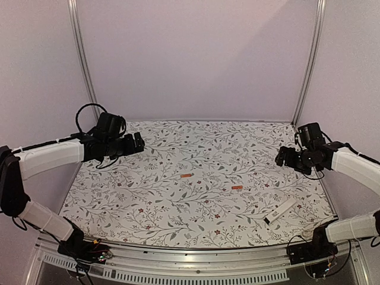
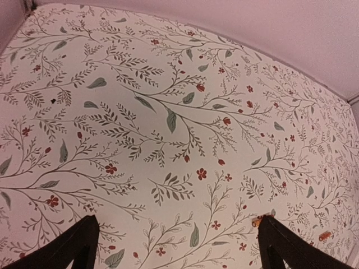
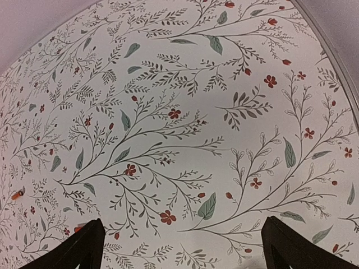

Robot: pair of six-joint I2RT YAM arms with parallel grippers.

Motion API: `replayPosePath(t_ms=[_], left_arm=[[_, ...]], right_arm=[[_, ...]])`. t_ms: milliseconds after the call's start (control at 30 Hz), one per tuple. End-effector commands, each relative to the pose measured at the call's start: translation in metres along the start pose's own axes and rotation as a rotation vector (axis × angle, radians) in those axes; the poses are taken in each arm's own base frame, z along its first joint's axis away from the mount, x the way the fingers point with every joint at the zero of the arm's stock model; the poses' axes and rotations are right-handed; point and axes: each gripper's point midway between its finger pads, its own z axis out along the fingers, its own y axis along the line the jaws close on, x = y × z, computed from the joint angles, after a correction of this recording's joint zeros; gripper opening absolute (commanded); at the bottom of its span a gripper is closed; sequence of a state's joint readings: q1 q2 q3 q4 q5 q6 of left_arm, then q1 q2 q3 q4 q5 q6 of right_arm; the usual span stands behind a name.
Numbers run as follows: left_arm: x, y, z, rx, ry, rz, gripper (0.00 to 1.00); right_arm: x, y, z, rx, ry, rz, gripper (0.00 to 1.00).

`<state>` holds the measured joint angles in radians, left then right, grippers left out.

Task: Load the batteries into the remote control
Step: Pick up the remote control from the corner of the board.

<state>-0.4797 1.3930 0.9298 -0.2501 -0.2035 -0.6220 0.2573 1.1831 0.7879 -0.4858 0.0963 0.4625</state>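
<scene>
Remote [image 1: 280,211] lies slim and white at the near right of the floral table [image 1: 148,208], untouched. Two orange batteries [image 1: 186,176] lie apart mid-table, the right battery [image 1: 237,187] closer to the remote. My left gripper [image 1: 140,143] and right gripper [image 1: 280,157] hover at either side, jaws wide, empty. I judge no step begun; next I must lower over the remote and pinch it.

Orange-red batteries [image 1: 186,176] [image 1: 237,187], white remote control [image 1: 280,212] — table cover [image 1: 178,142] white, leafy, red-flowered.
</scene>
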Motion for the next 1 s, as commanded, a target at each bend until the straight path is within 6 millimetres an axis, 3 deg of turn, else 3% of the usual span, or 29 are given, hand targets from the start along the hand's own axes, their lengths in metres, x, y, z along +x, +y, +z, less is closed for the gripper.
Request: replayPosePath(t_ms=[0, 233, 367, 533, 967], left_arm=[[-0.004, -0.006, -0.008, 0.019, -0.026, -0.002, 0.99], [0.001, 0.003, -0.014, -0.013, -0.041, -0.014, 1.0], [0.001, 0.016, -0.015, -0.121, -0.05, -0.025, 1.0], [0.0, 0.022, -0.014, -0.201, -0.04, -0.017, 0.99], [-0.003, 0.016, -0.016, -0.162, -0.063, -0.032, 1.0]], right_arm=[[0.026, -0.008, -0.017, 0.035, 0.119, 0.014, 0.99], [0.073, -0.03, -0.047, 0.092, 0.263, 0.085, 0.99], [0.093, -0.038, -0.054, 0.123, 0.322, 0.126, 0.99], [0.12, -0.044, -0.05, 0.18, 0.422, 0.195, 0.99], [0.148, -0.025, -0.012, 0.167, 0.526, 0.244, 0.96]])
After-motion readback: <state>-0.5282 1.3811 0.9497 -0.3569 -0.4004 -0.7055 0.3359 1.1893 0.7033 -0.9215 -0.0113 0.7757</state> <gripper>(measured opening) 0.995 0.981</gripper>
